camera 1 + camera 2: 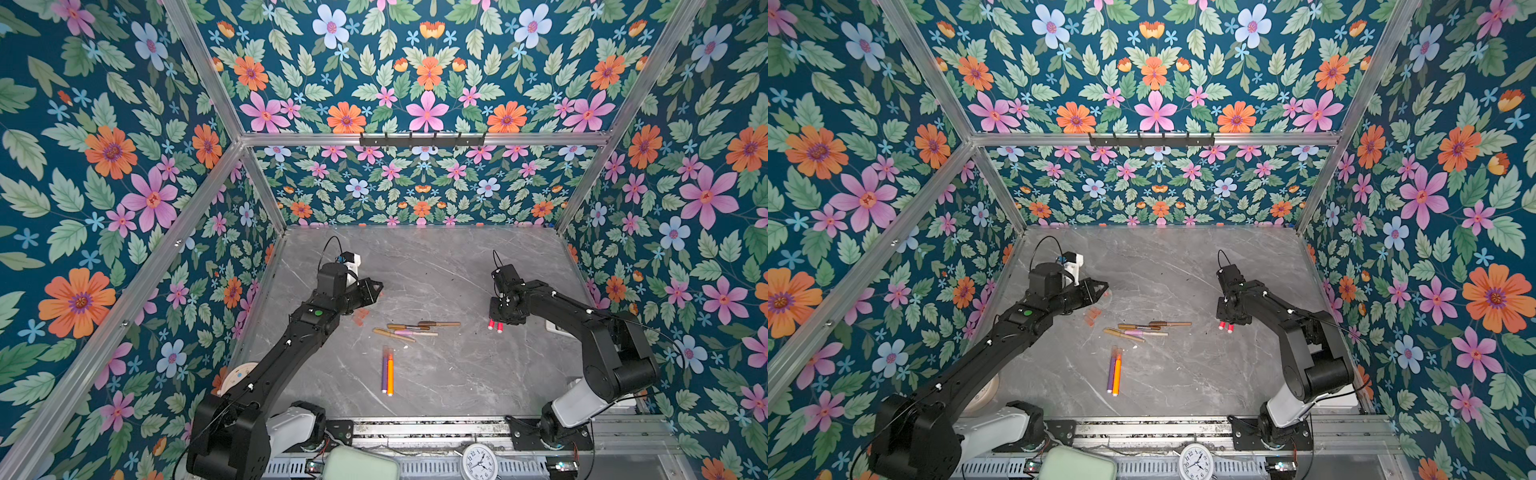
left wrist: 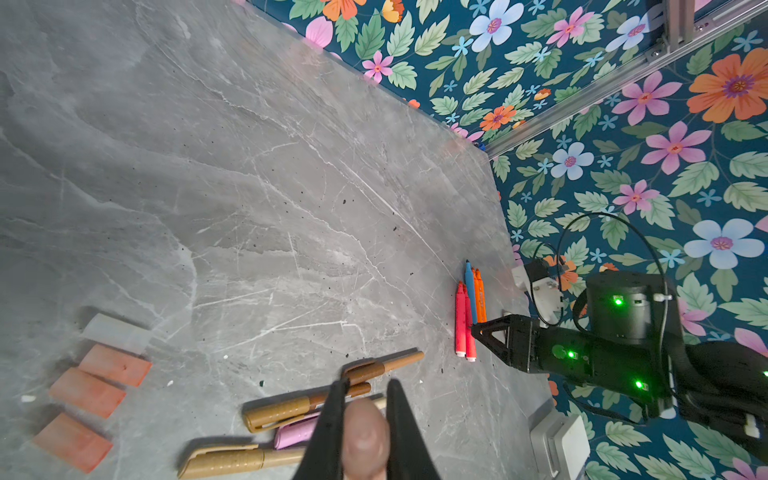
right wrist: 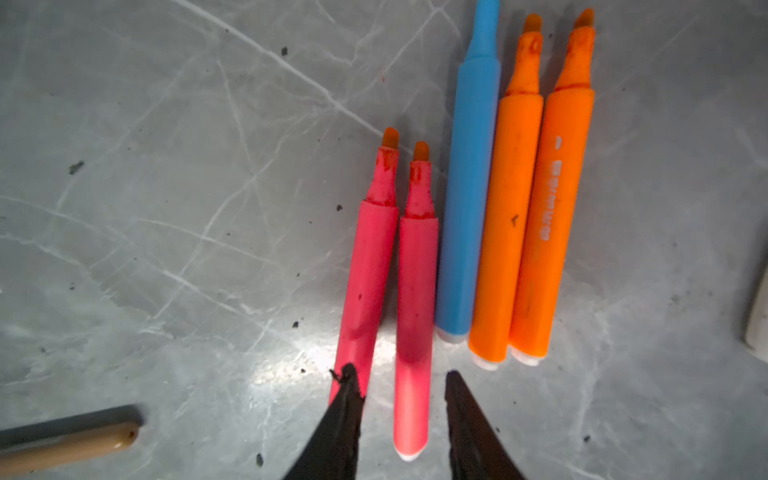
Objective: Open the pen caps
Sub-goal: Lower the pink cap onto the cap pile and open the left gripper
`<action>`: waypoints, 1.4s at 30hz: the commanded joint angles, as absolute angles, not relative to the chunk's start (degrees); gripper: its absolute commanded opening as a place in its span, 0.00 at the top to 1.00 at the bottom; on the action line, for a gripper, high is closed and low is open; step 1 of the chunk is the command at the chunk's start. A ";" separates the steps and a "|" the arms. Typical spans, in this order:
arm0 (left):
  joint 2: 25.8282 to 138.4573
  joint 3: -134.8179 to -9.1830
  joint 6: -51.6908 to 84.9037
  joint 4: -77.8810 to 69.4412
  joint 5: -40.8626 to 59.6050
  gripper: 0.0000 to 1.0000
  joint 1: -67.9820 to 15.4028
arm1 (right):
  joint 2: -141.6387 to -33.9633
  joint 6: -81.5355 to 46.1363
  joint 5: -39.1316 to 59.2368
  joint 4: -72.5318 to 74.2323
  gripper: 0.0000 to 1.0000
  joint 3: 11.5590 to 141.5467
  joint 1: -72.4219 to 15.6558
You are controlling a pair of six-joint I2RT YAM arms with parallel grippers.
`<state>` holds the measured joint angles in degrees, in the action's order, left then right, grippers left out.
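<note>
My left gripper [image 2: 365, 384] is shut on a brownish pen cap [image 2: 365, 436] and hovers over the back left of the table [image 1: 376, 289]. Under it lie brown-gold and pink pens [image 2: 307, 405], capped. Orange-pink pen caps [image 2: 114, 365] lie loose in a row, seen too in a top view [image 1: 360, 316]. My right gripper [image 3: 399, 376] is open. A red-pink pen [image 3: 415, 291] lies on the table between its fingers, uncapped, with a second red-pink pen [image 3: 370, 282] beside it. Next to these lie a blue pen [image 3: 469, 208] and two orange pens [image 3: 507, 228], uncapped.
A purple pen [image 1: 384, 370] and an orange pen [image 1: 390, 376] lie side by side near the table's middle front. A white box [image 2: 559, 444] sits at the right edge behind my right arm. A clock [image 1: 480, 461] and a green case [image 1: 359, 465] stand on the front rail.
</note>
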<state>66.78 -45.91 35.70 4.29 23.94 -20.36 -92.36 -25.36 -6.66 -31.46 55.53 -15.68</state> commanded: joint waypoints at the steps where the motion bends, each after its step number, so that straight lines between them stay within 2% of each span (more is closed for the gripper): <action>1: 66.75 -46.83 34.25 6.96 22.23 1.00 -20.22 | -91.56 -25.22 -6.18 -31.57 0.65 55.85 -15.66; 7: 67.14 -44.65 33.95 15.53 12.51 1.00 -18.34 | -84.49 -24.94 -4.74 -31.56 0.65 53.36 -15.65; 11: 66.59 -41.35 35.01 19.12 7.42 1.00 -17.45 | -78.19 -25.05 0.14 -29.42 0.65 48.92 -15.70; 15: 65.83 -37.10 35.22 19.00 5.52 1.00 -17.31 | -73.74 -24.20 4.38 -25.77 0.65 43.65 -15.71; 23: 69.47 -30.70 35.62 14.31 2.95 1.00 -17.13 | -71.16 -24.10 5.43 -23.85 0.65 41.09 -15.64; 26: 70.93 -28.63 35.77 11.15 2.98 0.95 -17.05 | -70.59 -24.10 5.45 -23.74 0.65 40.78 -15.71; 31: 73.39 -28.36 35.38 8.30 3.16 0.92 -16.69 | -70.40 -23.99 5.45 -24.43 0.65 41.00 -15.67; 32: 73.96 -28.62 35.17 8.18 3.16 0.90 -16.56 | -70.40 -23.84 5.45 -24.84 0.65 41.13 -15.70; 36: 74.71 -29.44 35.07 7.78 3.33 0.69 -16.26 | -69.59 -23.71 5.10 -26.05 0.65 41.13 -15.70; 39: 74.11 -29.71 35.07 7.89 3.34 0.63 -16.17 | -68.35 -23.73 5.10 -27.16 0.65 40.96 -15.71; 42: 73.32 -29.80 35.15 7.99 3.47 0.61 -16.08 | -67.13 -24.08 5.37 -28.15 0.65 41.04 -16.18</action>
<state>73.84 -29.45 35.64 8.60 3.79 -16.23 -67.96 -23.88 5.39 -26.46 40.86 -15.81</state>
